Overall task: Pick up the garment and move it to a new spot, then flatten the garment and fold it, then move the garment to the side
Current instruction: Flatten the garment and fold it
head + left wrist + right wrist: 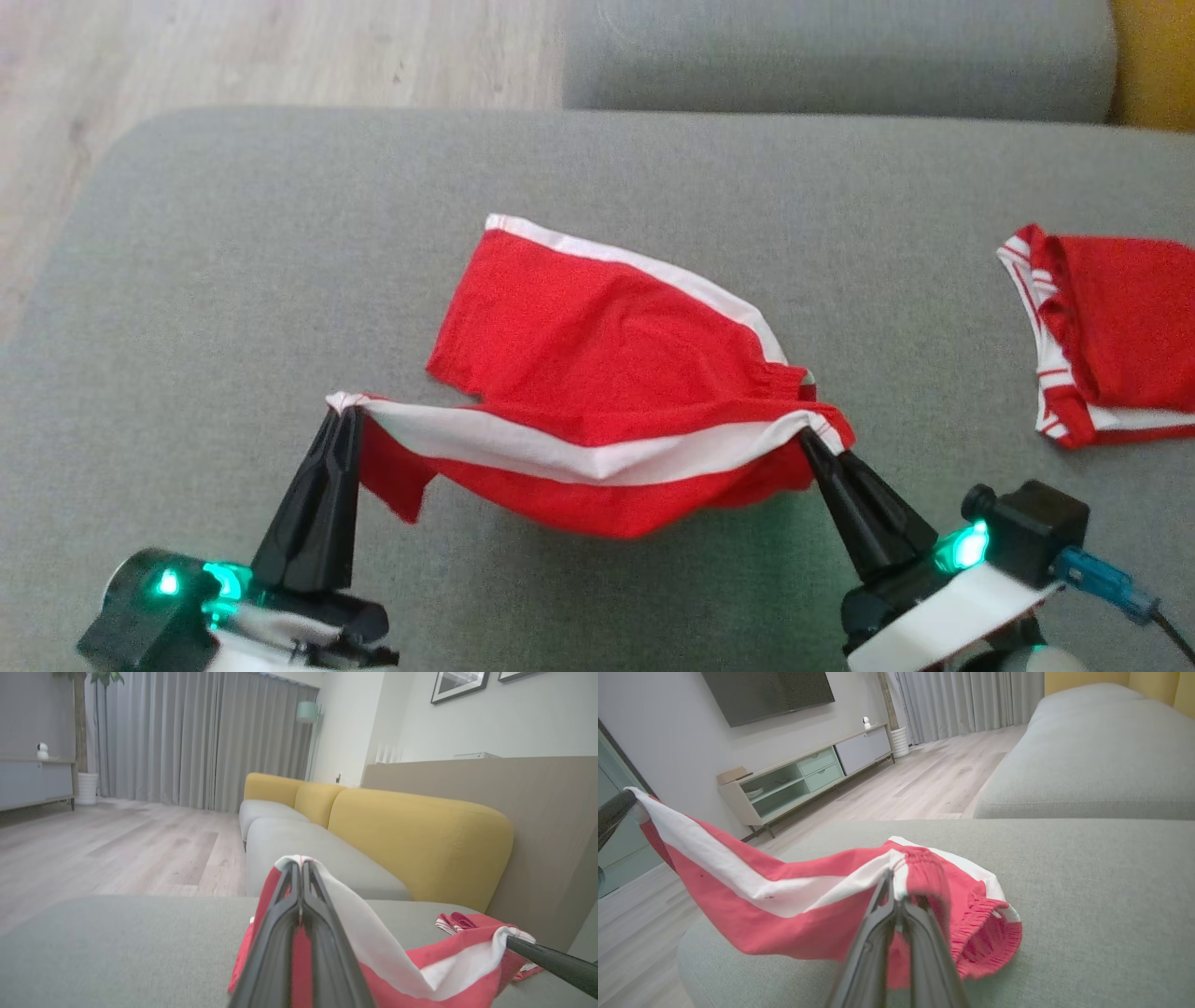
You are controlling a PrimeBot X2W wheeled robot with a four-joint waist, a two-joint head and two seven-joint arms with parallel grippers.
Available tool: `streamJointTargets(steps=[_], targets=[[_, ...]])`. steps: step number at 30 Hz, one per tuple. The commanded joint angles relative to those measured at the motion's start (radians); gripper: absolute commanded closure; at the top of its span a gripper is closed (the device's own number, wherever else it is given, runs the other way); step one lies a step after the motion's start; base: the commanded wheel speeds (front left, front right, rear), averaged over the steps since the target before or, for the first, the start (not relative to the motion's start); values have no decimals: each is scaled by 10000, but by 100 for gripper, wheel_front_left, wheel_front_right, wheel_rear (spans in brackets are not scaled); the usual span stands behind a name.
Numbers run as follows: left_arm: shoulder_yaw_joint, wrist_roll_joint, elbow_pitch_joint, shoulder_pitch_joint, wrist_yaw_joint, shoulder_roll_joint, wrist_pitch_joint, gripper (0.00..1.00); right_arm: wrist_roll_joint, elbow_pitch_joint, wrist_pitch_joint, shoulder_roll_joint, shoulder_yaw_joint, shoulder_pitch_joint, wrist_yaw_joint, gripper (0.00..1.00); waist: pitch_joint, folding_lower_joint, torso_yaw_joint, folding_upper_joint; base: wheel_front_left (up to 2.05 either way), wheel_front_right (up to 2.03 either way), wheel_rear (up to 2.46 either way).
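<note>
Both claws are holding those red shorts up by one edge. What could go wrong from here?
The left gripper and right gripper pinch the red shorts only at the ends of the white stripe, so the cloth might slip free. The part between them sags loosely and may land crumpled.

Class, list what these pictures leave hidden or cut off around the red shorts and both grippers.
Head view: the second red garment is cut off by the right edge.
Head view: the lifted shorts hide the cushion under their sagging fold.
Left wrist view: the right gripper is cut off by the right edge.
Right wrist view: the left gripper is cut off by the left edge.
</note>
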Motion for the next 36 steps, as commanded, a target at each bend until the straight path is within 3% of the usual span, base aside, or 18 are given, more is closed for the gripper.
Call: streamJointTargets(steps=[1, 7, 15, 25, 35, 36], targets=[[387, -155, -97, -595, 8, 111, 0, 100, 57, -319, -13, 85, 111, -370, 67, 100, 198, 1, -91, -1, 0, 0, 0], [378, -360, 1716, -1875, -427, 160, 54, 100, 152, 695, -71, 676, -147, -1033, 67, 100, 970, 1, -333, -1, 0, 0, 0], [-4, -565, 4420, -5029, -1080, 260, 388, 100, -42, 2170, 112, 1291, -217, -2720, 67, 100, 2221, 1, -802, -1, 0, 0, 0], [-395, -893, 7198, -7986, -1280, 453, 528, 100, -186, 3362, -208, 1622, -59, -4349, 67, 100, 3265, 1, -1486, -1, 0, 0, 0], [-751, -1205, 9305, -9357, -1309, 594, 299, 100, 135, 4424, -627, 1698, 450, -5390, 67, 100, 3728, 1, -1875, -1, 0, 0, 0], [-812, -1269, 9517, -9477, -1311, 566, 176, 100, 223, 4551, -729, 1700, 538, -5484, 67, 65, 3725, 1, -1874, -1, 0, 0, 0]])
